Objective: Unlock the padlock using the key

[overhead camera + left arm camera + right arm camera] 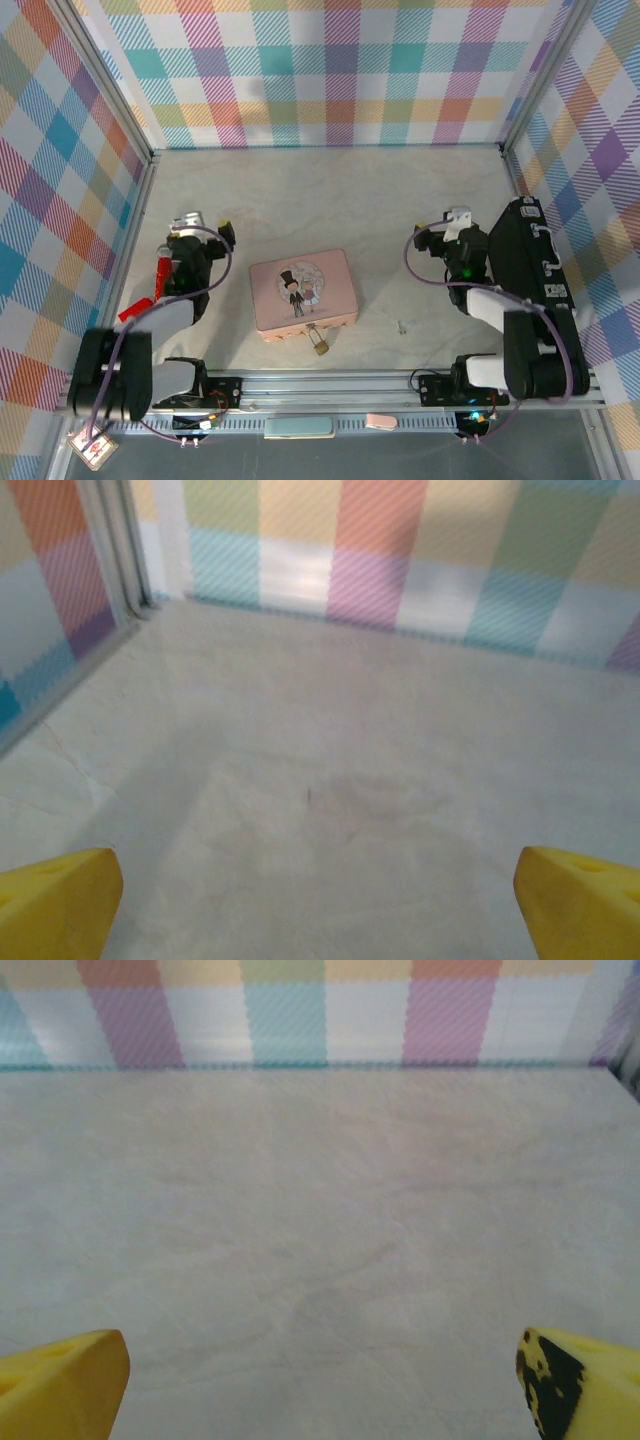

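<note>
In the middle of the surface (330, 200), the pink tin (303, 290) is lying flat with its illustrated lid facing up. The padlock (321, 346) is hanging against the tin's near edge, its thin shackle reaching up to the tin's front clasp. The key (401, 325) is lying flat on the surface to the right of the tin, near its near-right corner and apart from the padlock. The left fingers (226, 224) are hovering to the left of the tin, beside its far-left corner, spread wide and gripping nothing — in the left wrist view their yellow tips are sitting at opposite lower corners over the pale surface. The right fingers (452, 216) are hanging to the right of the tin, well apart from it — likewise spread wide and holding nothing.
</note>
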